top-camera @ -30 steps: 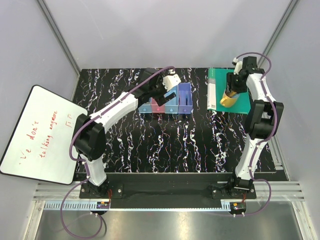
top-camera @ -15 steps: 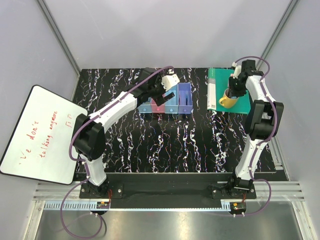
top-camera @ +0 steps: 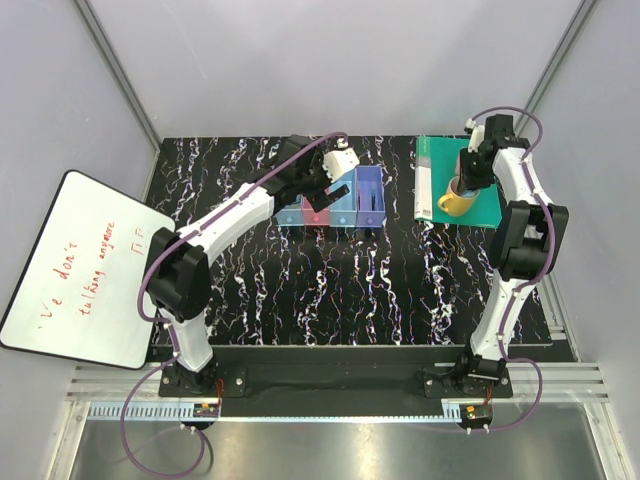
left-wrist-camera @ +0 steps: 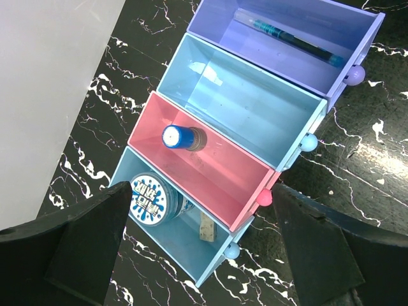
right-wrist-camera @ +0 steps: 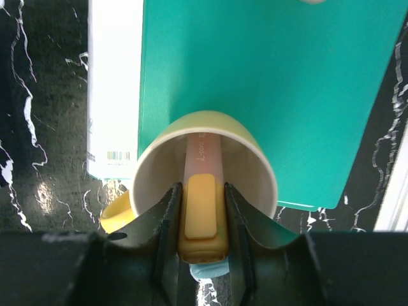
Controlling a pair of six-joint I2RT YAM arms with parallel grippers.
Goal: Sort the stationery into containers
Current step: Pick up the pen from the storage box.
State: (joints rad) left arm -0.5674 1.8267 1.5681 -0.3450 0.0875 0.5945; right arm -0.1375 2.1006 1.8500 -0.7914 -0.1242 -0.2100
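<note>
The containers (top-camera: 335, 205) are four bins in a row, with my left gripper (top-camera: 335, 180) hovering open above them. In the left wrist view the purple bin (left-wrist-camera: 210, 16) holds a teal pen (left-wrist-camera: 287, 35) and the light blue bin (left-wrist-camera: 255, 102) beside it holds nothing. A blue cylinder (left-wrist-camera: 175, 136) stands in the pink bin (left-wrist-camera: 217, 172). The end light blue bin (left-wrist-camera: 182, 245) holds a round blue disc (left-wrist-camera: 148, 199) and a small pale piece (left-wrist-camera: 207, 227). My right gripper (right-wrist-camera: 201, 189) is shut on an orange-yellow stick (right-wrist-camera: 203, 217) standing in the yellow mug (right-wrist-camera: 255, 159).
The mug (top-camera: 455, 202) stands on a green book (top-camera: 445, 160) at the back right of the black marbled table. A whiteboard (top-camera: 80, 270) with red writing leans off the table's left edge. Grey walls close in the back and sides.
My right gripper's fingers have closed in on the orange-yellow stick inside the mug, and the wrist has shifted slightly. The left arm has stayed still and open above the bins.
</note>
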